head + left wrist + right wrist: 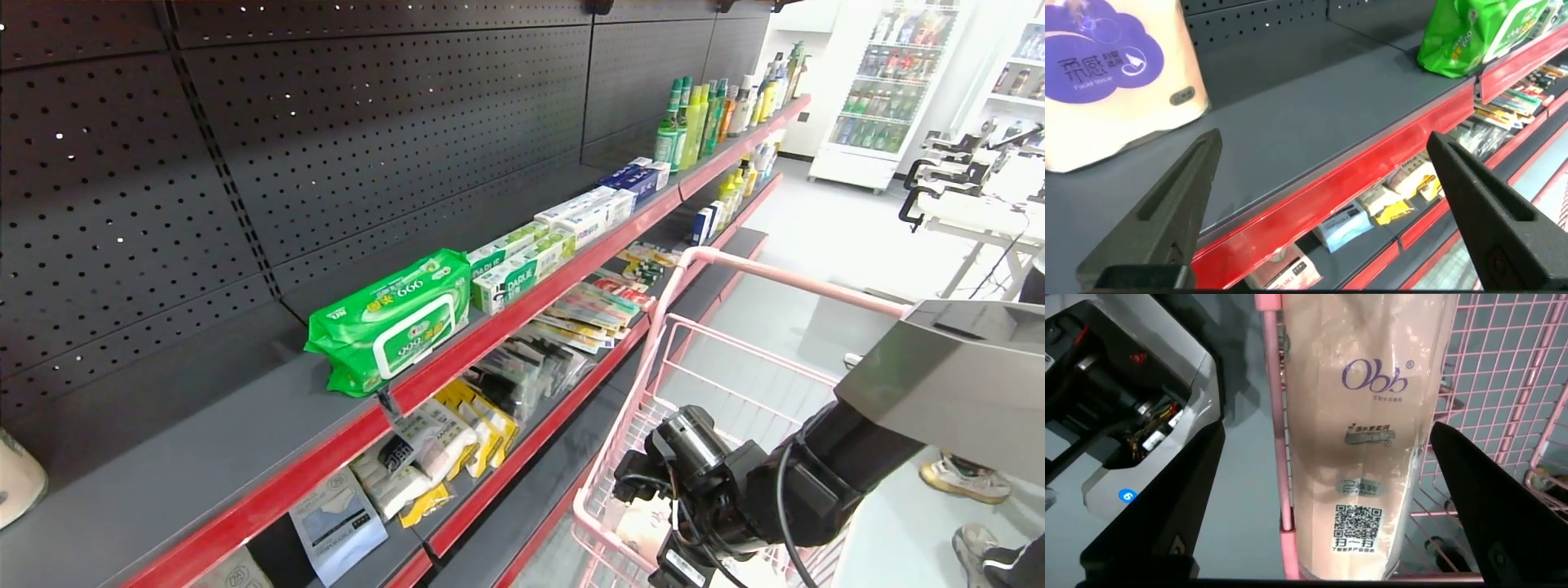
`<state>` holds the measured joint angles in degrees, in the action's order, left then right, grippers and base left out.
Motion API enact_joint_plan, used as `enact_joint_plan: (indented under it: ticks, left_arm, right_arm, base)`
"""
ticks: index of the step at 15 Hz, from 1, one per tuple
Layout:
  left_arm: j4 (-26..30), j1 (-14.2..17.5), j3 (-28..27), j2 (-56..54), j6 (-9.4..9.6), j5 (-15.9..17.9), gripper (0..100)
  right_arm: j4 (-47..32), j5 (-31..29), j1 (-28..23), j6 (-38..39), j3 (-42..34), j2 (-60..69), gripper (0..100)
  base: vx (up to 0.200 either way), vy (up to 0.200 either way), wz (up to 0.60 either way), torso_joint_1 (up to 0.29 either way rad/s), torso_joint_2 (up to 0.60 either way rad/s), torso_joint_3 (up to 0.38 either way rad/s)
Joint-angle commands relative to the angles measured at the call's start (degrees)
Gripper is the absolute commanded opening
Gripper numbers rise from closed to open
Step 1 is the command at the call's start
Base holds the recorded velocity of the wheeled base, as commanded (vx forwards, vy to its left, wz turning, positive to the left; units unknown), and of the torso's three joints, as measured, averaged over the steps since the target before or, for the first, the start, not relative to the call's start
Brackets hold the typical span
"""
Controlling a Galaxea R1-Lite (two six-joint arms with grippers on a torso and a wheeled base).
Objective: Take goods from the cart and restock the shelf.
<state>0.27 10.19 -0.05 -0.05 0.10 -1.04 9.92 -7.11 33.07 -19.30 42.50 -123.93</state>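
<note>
L gripper (pixel 1324 137) spread over shelf (pixel 1315 98) w/ tissue pack (pixel 1110 73) & green wipes (pixel 1474 33).

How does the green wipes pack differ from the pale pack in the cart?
The green wipes pack lies on the shelf; the pale pack is in the pink cart. The green wipes pack is vivid with a white flap; the pale pack is beige-pink. Both are soft-wrapped.

Glass-door fridge (pixel 878 90), probably drinks, white table (pixel 971 214)

Shelf (pixel 204 465) holds wipes (pixel 392 322), toothpaste boxes (pixel 522 265).
</note>
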Motion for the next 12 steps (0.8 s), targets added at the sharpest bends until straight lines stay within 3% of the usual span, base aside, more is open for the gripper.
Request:
enact_joint_plan:
  ticks: [1, 6, 12]
  left_arm:
    - [0.0, 0.0, 0.0, 0.0, -0.01, 0.0, 100]
    - [0.0, 0.0, 0.0, 0.0, -0.01, 0.0, 100]
    - [0.0, 0.0, 0.0, 0.0, -0.01, 0.0, 100]
  right_arm:
    - [0.0, 0.1, -0.6, 0.0, 0.1, -0.1, 100]
    - [4.5, 0.3, -3.6, -3.0, 0.3, -3.8, 100]
    - [5.8, 0.7, -3.6, -3.2, 4.0, -7.6, 100]
  base:
    - [0.000, 0.000, 0.00, -0.007, 0.05, 0.027]
    - [0.000, 0.000, 0.00, 0.000, 0.00, 0.000]
    - [0.000, 0.000, 0.00, 0.000, 0.00, 0.000]
